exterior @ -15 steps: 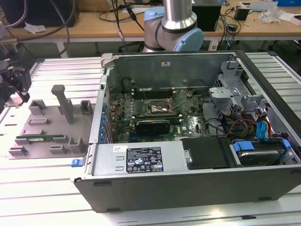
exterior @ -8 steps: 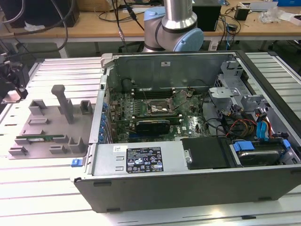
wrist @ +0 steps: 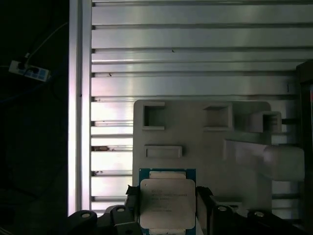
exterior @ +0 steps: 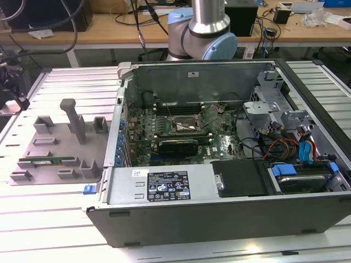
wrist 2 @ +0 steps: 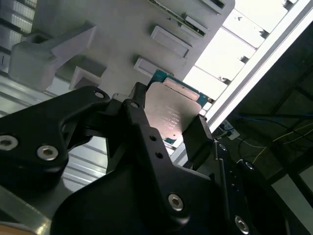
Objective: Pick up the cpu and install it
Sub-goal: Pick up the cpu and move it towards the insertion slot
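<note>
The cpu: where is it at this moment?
In both wrist views the cpu is clamped in the gripper, with the grey parts tray on the slatted metal table behind it.

On the surface (exterior: 77, 76): parts tray (exterior: 55, 150), with memory stick (exterior: 46, 161) in a slot along its near edge. Just beside the tray, on the exterior view's right: open computer case (exterior: 219, 219), motherboard (exterior: 219, 143) inside. Behind the tray, past the case's far wall: arm (exterior: 205, 27). In the first wrist view, cpu (wrist: 167, 203) between the fingers of the gripper (wrist: 167, 196), clear of the tray, tray behind it.
</note>
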You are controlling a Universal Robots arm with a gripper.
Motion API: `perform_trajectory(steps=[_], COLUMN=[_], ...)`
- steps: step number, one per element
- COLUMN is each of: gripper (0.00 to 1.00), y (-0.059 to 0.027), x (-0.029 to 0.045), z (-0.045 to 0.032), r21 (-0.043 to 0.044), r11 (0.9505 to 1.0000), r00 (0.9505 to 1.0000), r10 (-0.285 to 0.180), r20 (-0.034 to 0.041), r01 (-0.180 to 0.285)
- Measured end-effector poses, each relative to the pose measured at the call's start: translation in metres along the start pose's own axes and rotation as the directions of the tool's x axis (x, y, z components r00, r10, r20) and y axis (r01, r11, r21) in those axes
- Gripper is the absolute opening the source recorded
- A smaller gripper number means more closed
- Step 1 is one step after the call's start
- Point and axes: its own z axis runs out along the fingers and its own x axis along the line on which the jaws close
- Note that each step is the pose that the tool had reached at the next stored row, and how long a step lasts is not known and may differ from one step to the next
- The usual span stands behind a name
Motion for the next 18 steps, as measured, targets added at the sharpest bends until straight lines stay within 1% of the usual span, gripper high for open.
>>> perform_trajectory(steps=[3,6,8,9,11,12,18], gripper=[0.55,0.55,0.55,0.55,0.55,0.55,0.55], y=[0.0005,0.0011,0.0013,0.0015,0.0018,0.0019,0.0023], x=[0.0001,0.0001,0.0002,0.0002,0.0002,0.0002,0.0003], z=[-0.0088,-0.0208,-0.0251,-0.0291,-0.0347,-0.0371,-0.0457], r21=[0.0,0.0,0.0,0.0,0.0,0.0,0.0], r11=[1.0,1.0,1.0,1.0,1.0,1.0,1.0], r00=[1.0,1.0,1.0,1.0,1.0,1.0,1.0], r10=[0.0,0.0,0.0,0.0,0.0,0.0,0.0], r20=[0.0007,0.0011,0.0012,0.0012,0.0013,0.0013,0.0013], r01=[0.0,0.0,0.0,0.0,0.0,0.0,0.0])
